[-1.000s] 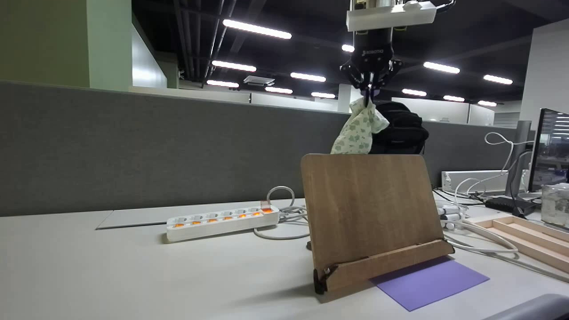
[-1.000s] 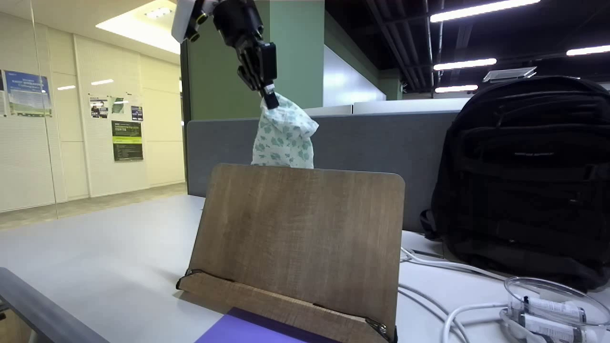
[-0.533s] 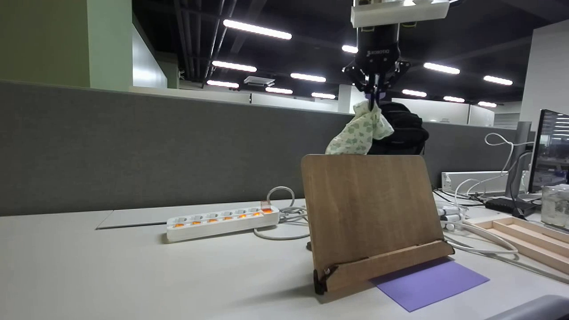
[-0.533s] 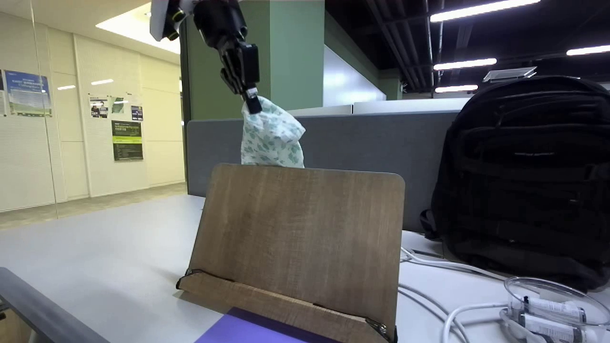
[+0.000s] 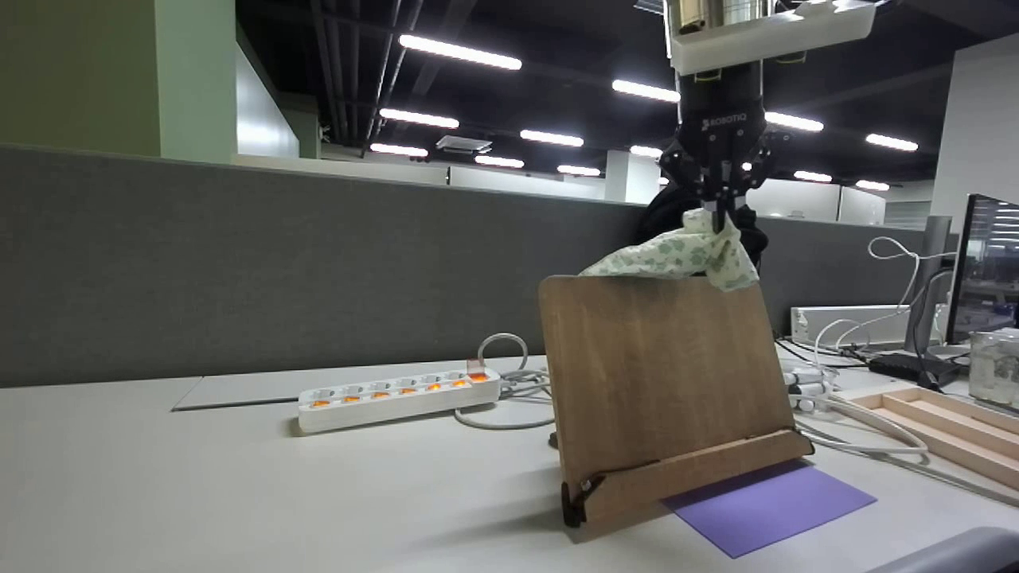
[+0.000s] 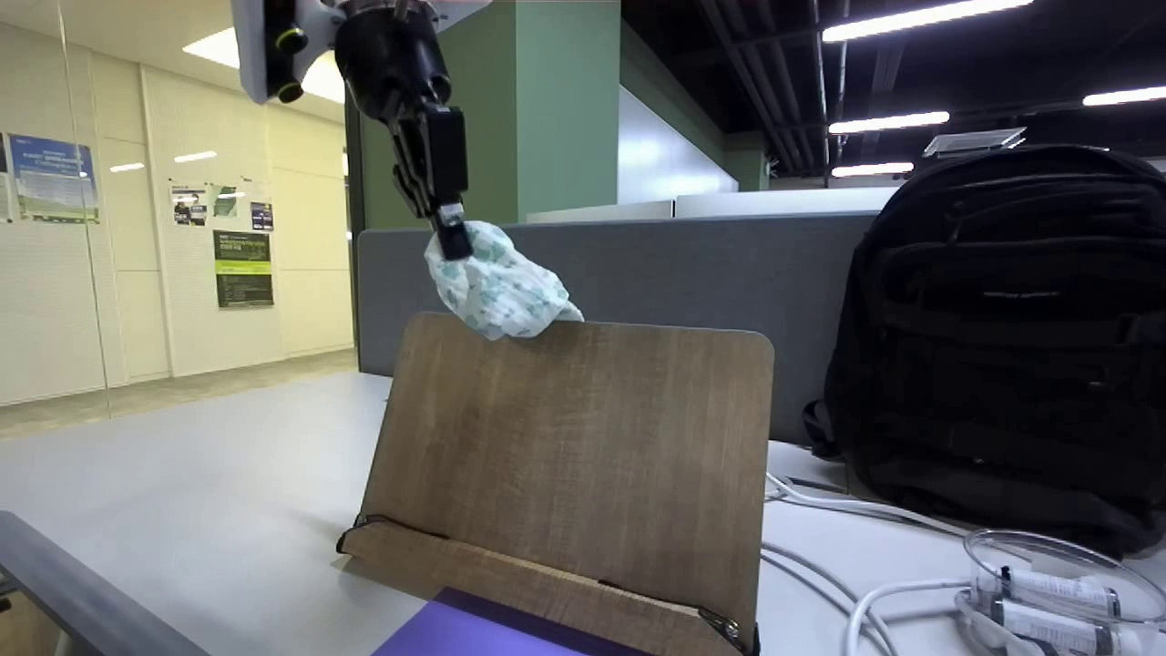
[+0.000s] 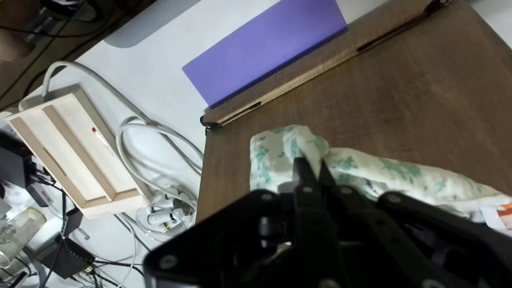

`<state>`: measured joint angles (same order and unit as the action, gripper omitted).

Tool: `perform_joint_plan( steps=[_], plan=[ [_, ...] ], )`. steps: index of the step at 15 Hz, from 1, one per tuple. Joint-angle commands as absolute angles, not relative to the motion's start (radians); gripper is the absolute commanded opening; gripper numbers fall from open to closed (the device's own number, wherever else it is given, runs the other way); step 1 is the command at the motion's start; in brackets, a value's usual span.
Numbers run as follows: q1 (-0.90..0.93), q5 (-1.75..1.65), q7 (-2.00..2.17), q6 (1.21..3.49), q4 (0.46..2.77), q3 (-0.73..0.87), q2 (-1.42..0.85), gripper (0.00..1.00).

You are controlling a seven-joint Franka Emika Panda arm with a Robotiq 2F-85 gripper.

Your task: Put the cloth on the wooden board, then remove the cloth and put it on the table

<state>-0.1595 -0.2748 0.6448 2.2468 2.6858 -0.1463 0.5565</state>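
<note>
Wrist view: the jaws of the gripper (image 7: 313, 164) are clenched on a gathered fold of the cloth (image 7: 270, 162), pale with a green leafy print, whose length trails off to one side above the wooden board (image 7: 384, 104). In an exterior view the black body of the gripper reads ROBOTIQ in white capitals. In both exterior views the cloth crosses the board's top edge, part of it hanging before the face; whether it touches the wood cannot be told. The wooden board leans back on the table (image 5: 199, 477), with a purple sheet (image 5: 772, 507) lying just by its ledge. To one side of the board sits a white power strip (image 5: 398, 406), its switches glowing orange; to the other, a wooden tray (image 7: 114, 206) split into long compartments. Near the tray, a round clear container (image 6: 1136, 594) holds vials (image 6: 1057, 590) with printed labels, the type too small to read. A black backpack (image 6: 993, 392) bears a small pale mark on its front, also illegible. Farthest off, against a light wall (image 6: 310, 301), are a blue poster (image 6: 52, 178) and a dark poster (image 6: 243, 269) with a green band, their lettering too fine to make out.
</note>
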Motion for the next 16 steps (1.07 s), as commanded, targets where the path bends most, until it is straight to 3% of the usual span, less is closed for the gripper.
perform_joint_plan(
  steps=[1,2,4,13,16],
  plan=[
    [-0.174,-0.284,0.665,2.259,2.708,-0.155,0.548,0.01],
    [-0.174,-0.284,0.663,2.259,2.71,-0.155,0.54,0.29],
    [-0.167,-0.282,0.653,2.267,2.711,-0.155,0.531,0.36],
    [-0.136,-0.302,0.534,2.444,2.653,-0.172,0.552,0.96],
    [-0.08,-0.197,0.354,2.471,2.596,-0.107,0.514,1.0]
  ],
)
